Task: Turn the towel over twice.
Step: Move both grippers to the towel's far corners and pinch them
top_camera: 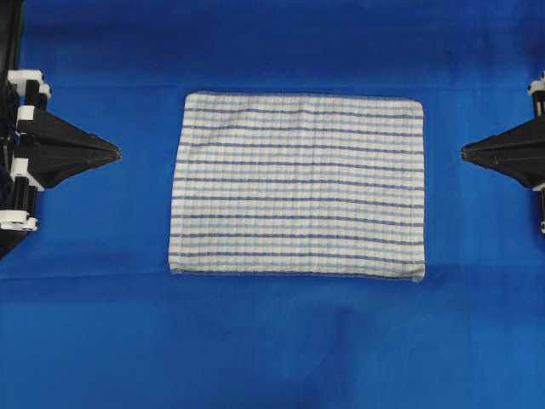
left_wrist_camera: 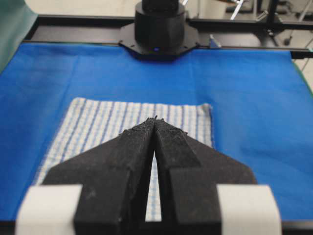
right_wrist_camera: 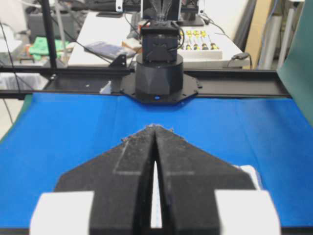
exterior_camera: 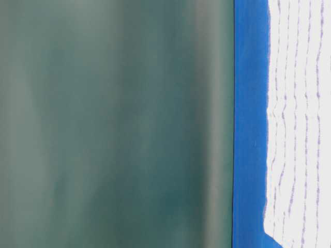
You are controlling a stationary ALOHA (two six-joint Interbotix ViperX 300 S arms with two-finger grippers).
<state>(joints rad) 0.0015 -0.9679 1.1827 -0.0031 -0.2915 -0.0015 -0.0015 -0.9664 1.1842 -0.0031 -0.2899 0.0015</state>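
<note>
Blue cloth [top_camera: 272, 358] covers the whole work surface, smooth apart from a faint crease running across the near part in the overhead view. On it, roughly in the middle, lies the towel [top_camera: 298, 186], white with thin dark and pale blue stripes, spread flat as one rectangle with its edges fairly square, much bigger than either gripper. The table-level view catches its edge [exterior_camera: 297, 129] lying slightly wavy against the blue.

To either side wait the two arms. The left gripper [top_camera: 115, 154] points in at the towel's left edge but stands well apart from it; its jaws are pressed together with nothing between them, as its own camera shows [left_wrist_camera: 155, 120]. The right gripper [top_camera: 464, 153] mirrors it off the towel's right edge, also apart, also closed and empty [right_wrist_camera: 154, 127].

Neither flip looks started. The trouble I would expect lies in the pick-up: the towel lies flush on another cloth, so a pinch at an edge could catch the blue fabric along with it and drag the whole covering. If the two grippers lift unevenly, or grab too near the middle of an edge, the towel may fold or bunch rather than turn cleanly, and a crumpled first flip would make the second harder.
</note>
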